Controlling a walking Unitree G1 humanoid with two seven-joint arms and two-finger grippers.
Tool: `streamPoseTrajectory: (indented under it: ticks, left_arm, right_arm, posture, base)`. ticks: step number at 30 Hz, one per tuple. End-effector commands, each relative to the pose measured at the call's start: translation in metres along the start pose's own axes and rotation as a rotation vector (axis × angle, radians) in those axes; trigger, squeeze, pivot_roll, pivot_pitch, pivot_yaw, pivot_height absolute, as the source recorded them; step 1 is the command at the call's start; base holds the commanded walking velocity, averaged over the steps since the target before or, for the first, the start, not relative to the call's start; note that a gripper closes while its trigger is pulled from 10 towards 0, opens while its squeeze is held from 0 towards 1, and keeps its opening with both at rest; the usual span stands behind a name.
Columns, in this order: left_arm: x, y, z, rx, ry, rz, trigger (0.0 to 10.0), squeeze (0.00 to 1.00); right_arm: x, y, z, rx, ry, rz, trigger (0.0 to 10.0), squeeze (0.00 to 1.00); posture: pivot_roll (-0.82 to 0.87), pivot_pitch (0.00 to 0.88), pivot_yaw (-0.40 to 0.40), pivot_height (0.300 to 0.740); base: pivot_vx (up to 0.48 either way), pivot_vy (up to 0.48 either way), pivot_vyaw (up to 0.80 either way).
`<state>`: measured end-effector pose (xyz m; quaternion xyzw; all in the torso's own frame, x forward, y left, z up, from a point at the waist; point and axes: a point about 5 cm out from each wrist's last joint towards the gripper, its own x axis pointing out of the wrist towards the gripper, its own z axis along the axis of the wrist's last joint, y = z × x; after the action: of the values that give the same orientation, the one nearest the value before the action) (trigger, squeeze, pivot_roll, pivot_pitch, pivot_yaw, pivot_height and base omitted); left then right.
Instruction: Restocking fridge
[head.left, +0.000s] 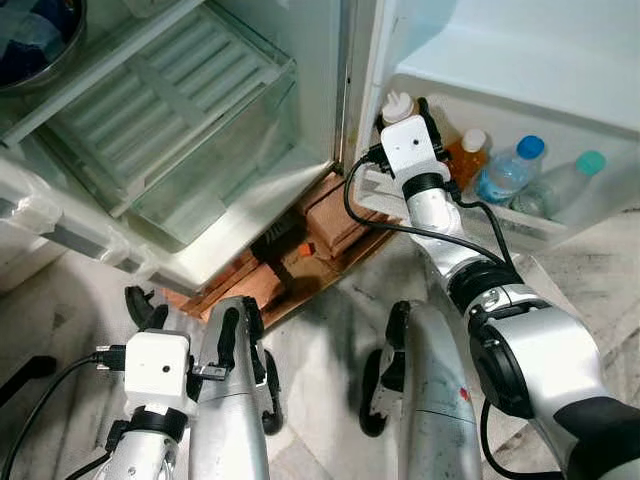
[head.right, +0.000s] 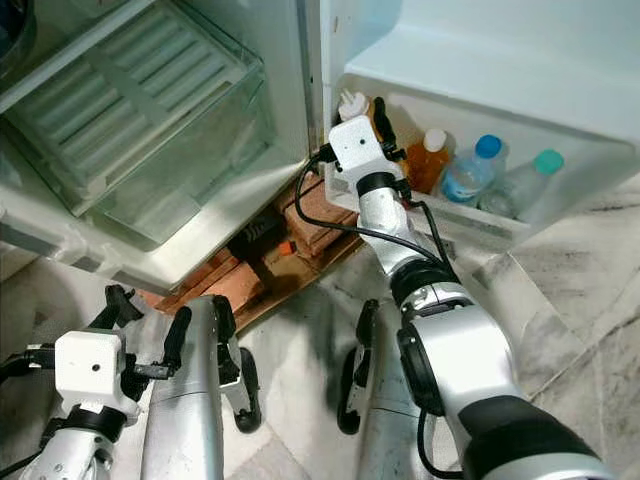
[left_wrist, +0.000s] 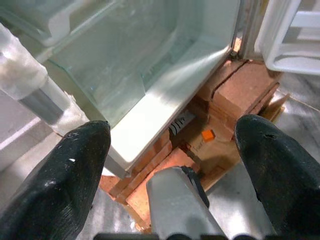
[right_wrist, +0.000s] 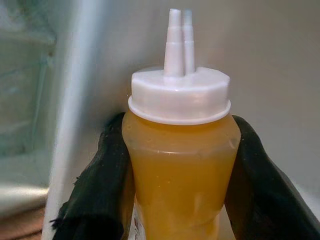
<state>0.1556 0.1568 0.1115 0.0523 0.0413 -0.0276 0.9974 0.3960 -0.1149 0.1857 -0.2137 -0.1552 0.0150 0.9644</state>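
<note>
We are gripping the bottle upright, nozzle up, in our right gripper's fingers at the door shelf, left gripper hanging wide open.

From the head we look steeply down with both eyes, sharing the open fridge at eleven o'clock and its door shelf at one. Our left wrist camera faces the crisper drawer from low; our right sits close behind a squeeze bottle

Reddish bricks lie on a marble floor.
</note>
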Motion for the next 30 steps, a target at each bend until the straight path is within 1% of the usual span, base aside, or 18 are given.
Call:
streamPoseTrajectory:
  ticks: [1, 3, 5, 6, 8, 9, 11, 13, 15, 16, 18, 20, 21, 23, 25, 30]
  left_arm:
    - [-0.004, 0.002, -0.007, 0.016, 0.041, 0.005, 10.0, 0.0]
    - [-0.003, 0.002, -0.006, 0.021, 0.038, 0.007, 10.0, 0.0]
    - [-0.003, 0.003, -0.006, 0.024, 0.04, 0.006, 10.0, 0.0]
    - [-0.003, 0.003, -0.006, 0.024, 0.04, 0.006, 10.0, 0.0]
    - [-0.005, 0.003, -0.007, 0.026, 0.043, 0.006, 10.0, 0.0]
    - [-0.005, 0.003, -0.006, 0.026, 0.043, 0.005, 10.0, 0.0]
    - [-0.005, 0.001, -0.006, 0.025, 0.044, 0.003, 10.0, 0.0]
    - [-0.006, 0.0, -0.006, 0.024, 0.043, 0.002, 10.0, 0.0]
    - [-0.006, -0.001, -0.005, 0.024, 0.042, 0.002, 10.0, 0.0]
    - [-0.006, -0.001, -0.005, 0.024, 0.042, 0.002, 10.0, 0.0]
    - [-0.005, 0.0, -0.005, 0.024, 0.042, 0.004, 10.0, 0.0]
    - [-0.006, 0.001, -0.005, 0.026, 0.044, 0.005, 10.0, 0.0]
    - [-0.006, 0.001, -0.005, 0.026, 0.044, 0.005, 10.0, 0.0]
    - [-0.005, 0.001, -0.005, 0.027, 0.043, 0.004, 10.0, 0.0]
    - [-0.005, 0.0, -0.005, 0.029, 0.043, 0.003, 10.0, 0.0]
    - [-0.003, -0.001, -0.004, 0.029, 0.037, -0.005, 10.0, 0.0]
  right_arm:
    - [-0.016, 0.012, -0.023, 0.038, 0.107, 0.034, 10.0, 0.0]
    - [-0.014, 0.015, -0.016, -0.001, 0.052, 0.047, 10.0, 0.0]
    - [-0.009, 0.022, -0.002, -0.04, -0.027, 0.054, 10.0, 0.0]
    - [-0.009, 0.022, -0.002, -0.04, -0.027, 0.054, 10.0, 0.0]
    - [-0.005, 0.028, 0.009, -0.06, -0.069, 0.055, 10.0, 0.0]
    - [-0.004, 0.03, 0.012, -0.057, -0.073, 0.054, 10.0, 0.0]
    - [-0.003, 0.036, 0.013, -0.021, -0.042, 0.061, 10.0, 0.0]
    - [-0.004, 0.039, 0.012, -0.021, -0.023, 0.066, 10.0, 0.0]
    - [-0.005, 0.04, 0.008, 0.004, 0.011, 0.06, 10.0, 0.0]
    - [-0.008, 0.041, 0.002, 0.029, 0.055, 0.057, 10.0, 0.0]
    - [-0.01, 0.042, -0.002, 0.04, 0.085, 0.055, 10.0, 0.0]
    - [-0.017, 0.041, -0.017, 0.091, 0.172, 0.063, 10.0, 0.0]
    - [-0.017, 0.041, -0.017, 0.091, 0.172, 0.063, 10.0, 0.0]
    - [-0.021, 0.039, -0.024, 0.105, 0.201, 0.057, 10.0, 0.0]
    - [-0.024, 0.038, -0.029, 0.099, 0.212, 0.063, 10.0, 0.0]
    - [-0.027, 0.033, -0.037, 0.108, 0.242, 0.066, 10.0, 0.0]
  posture:
    - [0.37, 0.404, 0.05, 0.559]
    - [0.38, 0.399, 0.053, 0.559]
    - [0.38, 0.399, 0.054, 0.559]
    - [0.38, 0.399, 0.054, 0.559]
    - [0.38, 0.402, 0.056, 0.559]
    - [0.38, 0.404, 0.056, 0.559]
    - [0.39, 0.406, 0.054, 0.559]
    - [0.39, 0.406, 0.051, 0.559]
    - [0.39, 0.408, 0.05, 0.559]
    - [0.39, 0.408, 0.05, 0.559]
    - [0.39, 0.408, 0.05, 0.559]
    - [0.39, 0.414, 0.049, 0.559]
    - [0.39, 0.414, 0.049, 0.559]
    - [0.39, 0.414, 0.049, 0.559]
    - [0.39, 0.413, 0.051, 0.559]
    - [0.39, 0.409, 0.055, 0.559]
  base:
    - [0.0, 0.0, 0.0]
    - [0.0, 0.0, 0.0]
    - [0.0, 0.0, 0.0]
    - [0.0, 0.0, 0.0]
    - [0.0, 0.0, 0.0]
    - [0.0, 0.0, 0.0]
    - [0.0, 0.0, 0.0]
    - [0.0, 0.0, 0.0]
    - [0.0, 0.0, 0.0]
    - [0.0, 0.0, 0.0]
    - [0.0, 0.0, 0.0]
    - [0.0, 0.0, 0.0]
    - [0.0, 0.0, 0.0]
    - [0.0, 0.0, 0.0]
    - [0.0, 0.0, 0.0]
    - [0.0, 0.0, 0.0]
